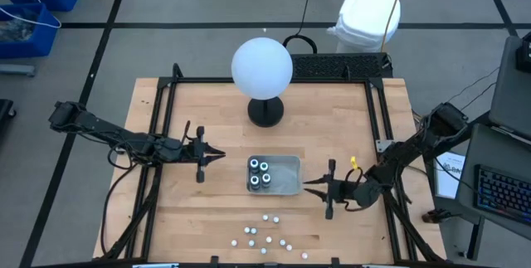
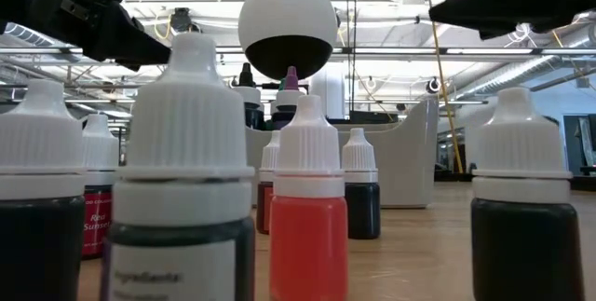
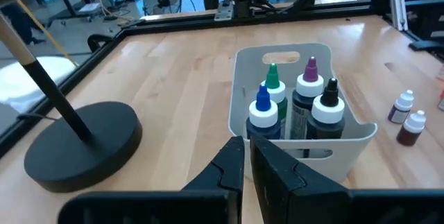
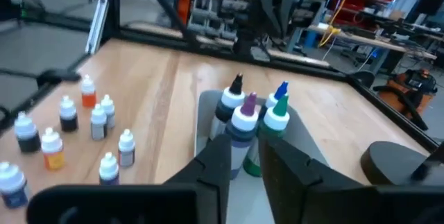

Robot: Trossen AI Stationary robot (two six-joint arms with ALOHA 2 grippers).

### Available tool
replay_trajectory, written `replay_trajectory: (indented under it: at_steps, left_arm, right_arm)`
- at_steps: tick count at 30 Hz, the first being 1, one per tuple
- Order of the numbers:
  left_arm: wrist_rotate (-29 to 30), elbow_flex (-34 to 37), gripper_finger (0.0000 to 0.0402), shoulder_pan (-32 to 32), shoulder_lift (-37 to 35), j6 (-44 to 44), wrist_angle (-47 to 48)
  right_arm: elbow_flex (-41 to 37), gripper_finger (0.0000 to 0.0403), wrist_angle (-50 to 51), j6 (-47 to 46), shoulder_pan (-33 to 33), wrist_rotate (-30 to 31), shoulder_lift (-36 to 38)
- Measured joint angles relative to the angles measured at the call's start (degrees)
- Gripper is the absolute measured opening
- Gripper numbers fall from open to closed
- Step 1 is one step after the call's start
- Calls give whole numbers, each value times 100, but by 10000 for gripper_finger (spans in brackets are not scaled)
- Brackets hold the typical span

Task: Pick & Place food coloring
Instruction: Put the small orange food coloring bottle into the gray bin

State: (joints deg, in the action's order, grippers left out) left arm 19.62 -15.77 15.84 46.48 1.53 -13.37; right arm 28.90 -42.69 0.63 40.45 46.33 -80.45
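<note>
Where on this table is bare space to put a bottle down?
Free: the tray's right half, beside the four big bottles; also bare wood between the left gripper and the globe's base. Crowded: the small bottles at the near edge.

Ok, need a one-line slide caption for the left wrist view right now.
Left gripper, shut, faces the grey tray holding four tall bottles; two small bottles stand on the table beside it.

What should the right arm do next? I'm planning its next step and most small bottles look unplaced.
Probably swing the right gripper, empty beside the grey tray, toward the small white-capped bottles on the table and open over one; only four tall bottles sit in the tray.
</note>
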Motion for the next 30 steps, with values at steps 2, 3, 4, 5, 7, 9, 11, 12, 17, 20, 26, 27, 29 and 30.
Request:
replay_trajectory:
  at_steps: [2, 3, 4, 5, 7, 9, 11, 12, 17, 20, 26, 27, 29, 30]
  left_arm:
    - [-5, 0, 35, -1, 0, 54, -3]
    - [-11, 0, 35, 3, 0, 54, -15]
    - [-42, 0, 35, 17, 0, 55, -33]
    - [-47, 0, 35, 41, 0, 71, -51]
    - [-52, 0, 35, 98, 2, 150, -142]
    - [-53, 0, 35, 203, 2, 201, -320]
    - [-56, 0, 35, 365, 1, 118, -471]
    - [-95, 0, 35, 470, 2, 24, -509]
    - [-157, 0, 35, 1011, 2, -421, -859]
    - [-155, 0, 35, 1238, 2, -604, -1094]
    - [-170, 0, 35, 1457, 2, -529, -1185]
    - [-223, 0, 35, 1502, 3, -499, -1184]
    - [-400, -41, 35, 1586, 58, -509, -1172]
    - [-464, -85, 35, 1642, 116, -543, -1186]
  right_arm:
    - [-101, 54, -268, 12, -14, 15, 0]
    - [-134, 49, -334, 12, -26, 14, 0]
    - [-157, 43, -388, 8, -29, 15, 0]
    - [-165, 37, -409, 6, -40, 16, 0]
    - [-165, 22, -415, 6, -70, 17, 0]
    - [-168, 8, -402, 8, -81, 17, -1]
    - [-168, 3, -405, 30, -81, 13, 0]
    - [-168, 4, -402, 32, -80, 14, -1]
    - [-168, 7, -382, 41, -85, 312, -2]
    - [-170, 2, -372, 47, -123, 328, -2]
    - [-170, 4, -374, -56, -162, 315, -2]
    - [-170, 4, -374, -103, -164, 315, -2]
    - [-170, 4, -374, -147, -164, 315, -2]
    - [-170, 4, -374, -147, -164, 313, -2]
